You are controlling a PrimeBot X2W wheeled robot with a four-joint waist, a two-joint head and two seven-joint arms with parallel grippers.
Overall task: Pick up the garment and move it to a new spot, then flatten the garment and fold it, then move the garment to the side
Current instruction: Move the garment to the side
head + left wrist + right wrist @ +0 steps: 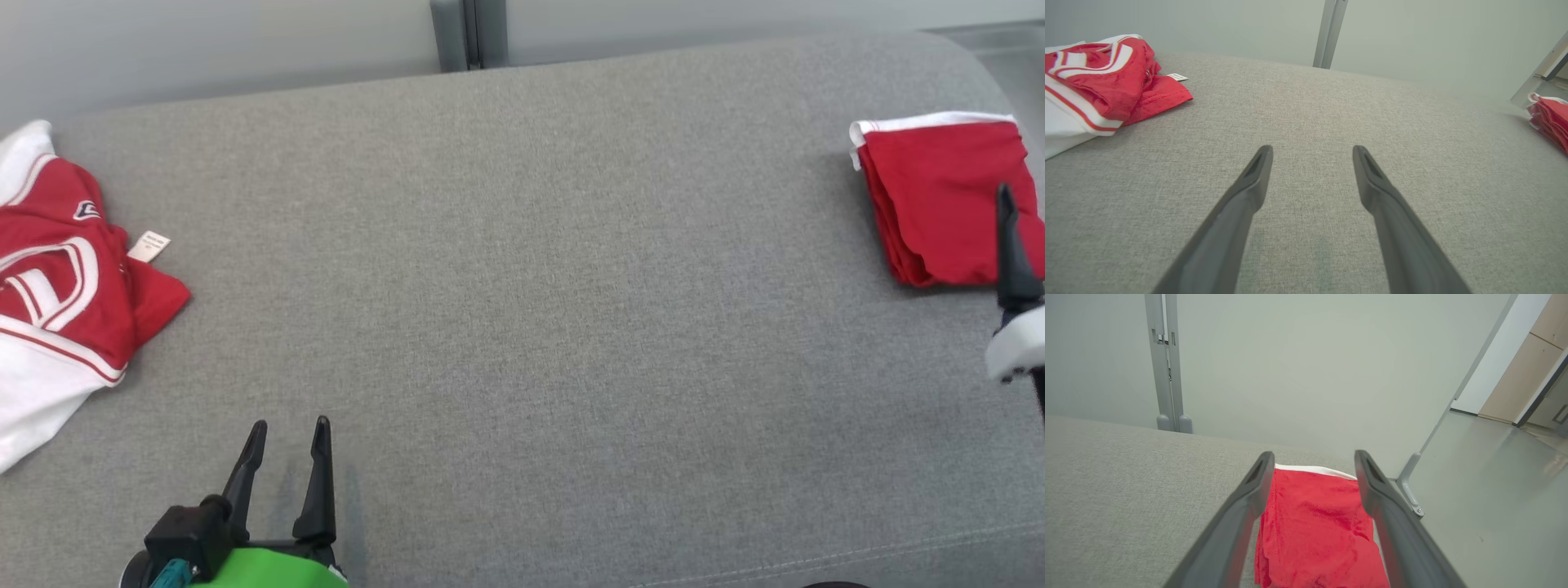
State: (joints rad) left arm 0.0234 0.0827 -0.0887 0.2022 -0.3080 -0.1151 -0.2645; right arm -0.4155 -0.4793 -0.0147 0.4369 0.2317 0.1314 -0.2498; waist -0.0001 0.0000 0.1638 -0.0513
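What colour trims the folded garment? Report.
White trim on the red folded garment; best in right wrist view.

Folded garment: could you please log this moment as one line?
folded garment: on right side | right gripper: jaws open over it | left gripper: jaws open, empty

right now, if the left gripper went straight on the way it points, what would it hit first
Probably just the bare grey fabric cushion: the open left gripper tilts down at it. The crumpled red-and-white garment lies off to its left.

place: office-like test room | cues: pale partition panels [1310,367], metal post [1165,363], grey upholstered surface [522,286], smooth floor [1494,490]
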